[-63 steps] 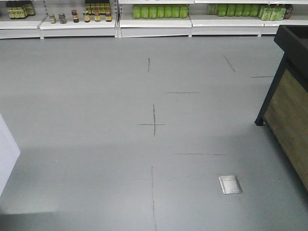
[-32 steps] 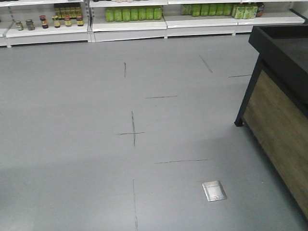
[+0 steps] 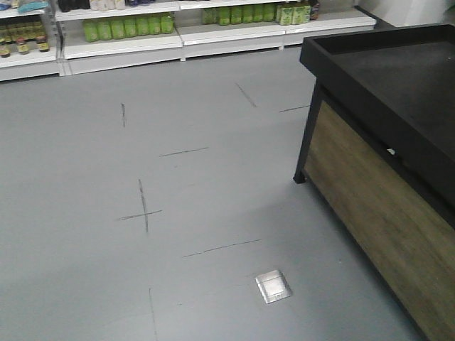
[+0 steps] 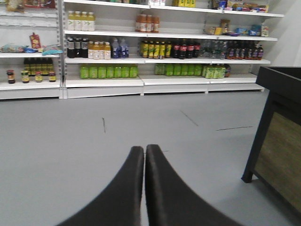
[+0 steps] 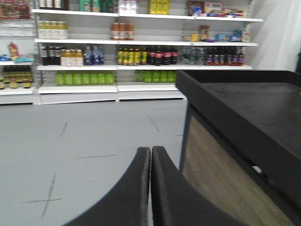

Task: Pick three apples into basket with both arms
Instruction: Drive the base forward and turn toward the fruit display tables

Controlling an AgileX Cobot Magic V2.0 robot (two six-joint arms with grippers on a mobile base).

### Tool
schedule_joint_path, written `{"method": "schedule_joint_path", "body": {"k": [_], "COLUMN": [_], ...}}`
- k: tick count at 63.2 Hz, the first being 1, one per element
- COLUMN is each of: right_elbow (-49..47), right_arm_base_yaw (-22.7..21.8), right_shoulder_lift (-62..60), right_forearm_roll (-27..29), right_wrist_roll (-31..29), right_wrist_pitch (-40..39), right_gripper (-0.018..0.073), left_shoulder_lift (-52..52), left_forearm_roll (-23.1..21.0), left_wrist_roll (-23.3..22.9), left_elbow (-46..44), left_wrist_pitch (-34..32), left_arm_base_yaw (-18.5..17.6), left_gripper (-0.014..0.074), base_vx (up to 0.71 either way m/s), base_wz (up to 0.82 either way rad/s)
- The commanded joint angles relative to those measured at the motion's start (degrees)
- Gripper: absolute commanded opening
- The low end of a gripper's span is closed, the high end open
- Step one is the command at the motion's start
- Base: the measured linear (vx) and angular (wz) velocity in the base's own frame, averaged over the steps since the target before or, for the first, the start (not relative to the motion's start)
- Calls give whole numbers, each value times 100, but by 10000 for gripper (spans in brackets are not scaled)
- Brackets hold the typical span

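While looking across a grey floor scored with dark lines, finds the left pincer clenched, fingers pressed together on nothing. Finds the right pincer likewise clenched and empty, near a black-topped, wood-sided display stand. Shows stocked shelves with green bottles along the far wall, plus a metal floor plate near the stand. Cannot tell the whereabouts of apples or basket from these views.

Front camera looks down from high onto the floor, desk at right. Wrist cameras sit close behind left fingers and right fingers, level, facing shelves beyond; all share the desk.
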Motion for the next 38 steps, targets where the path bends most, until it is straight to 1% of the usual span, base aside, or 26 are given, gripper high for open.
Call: {"method": "schedule_joint_path", "body": {"k": [1, 38], "right_elbow": [79, 79], "right_arm_base_yaw": [-26, -26], "right_shoulder_lift": [-69, -69], "right_forearm_roll": [-50, -50], "right_wrist_roll": [-41, -41], "right_wrist_pitch": [-409, -409], "right_gripper": [-8, -8], "left_shoulder_lift": [-77, -77], "left_forearm_roll": [-31, -31], "left_wrist_roll": [-65, -65], "left_elbow": [-101, -101], "left_wrist_pitch": [-455, -455], "left_arm_base_yaw": [-34, -34], "left_gripper": [-6, -6], "base_vx": [10, 9], "base_wz": [-41, -42]}}
